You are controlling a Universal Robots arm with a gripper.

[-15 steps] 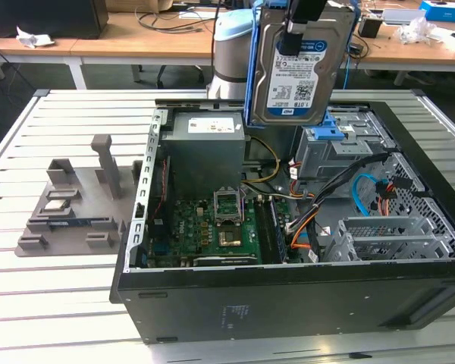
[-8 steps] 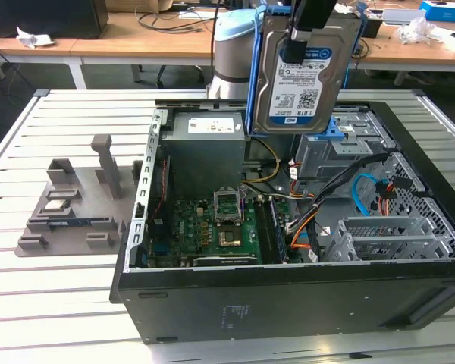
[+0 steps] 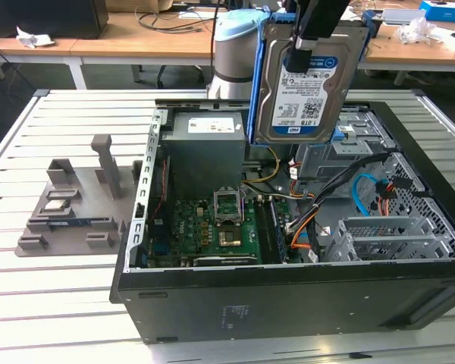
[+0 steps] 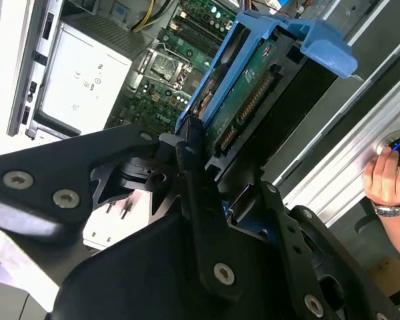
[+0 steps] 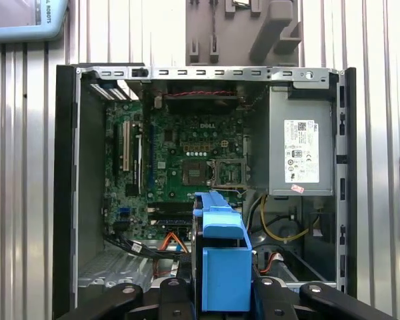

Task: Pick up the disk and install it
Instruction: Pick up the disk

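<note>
The black fingers [image 4: 189,155] of the gripper [image 3: 300,47] pinch the disk [image 3: 307,102] by its upper edge. The disk hangs upright in the air above the open computer case [image 3: 288,299], clear of its rim. Its blue carrier rail [image 5: 224,270] frames its sides. Its white-and-blue barcode label faces the exterior camera.

Below it lie the grey power supply [image 3: 207,144] with a white printed label, the green motherboard [image 5: 187,157], loose orange and blue cables [image 3: 364,193] and the metal drive cage [image 3: 398,231]. The case's upper side is open, so the room over the cage is free.

A grey parts fixture [image 3: 68,208] sits right beside the case on the slatted table [image 3: 53,296], towards the exterior view's left. A person's hand [image 4: 389,177] rests at the table's edge.
</note>
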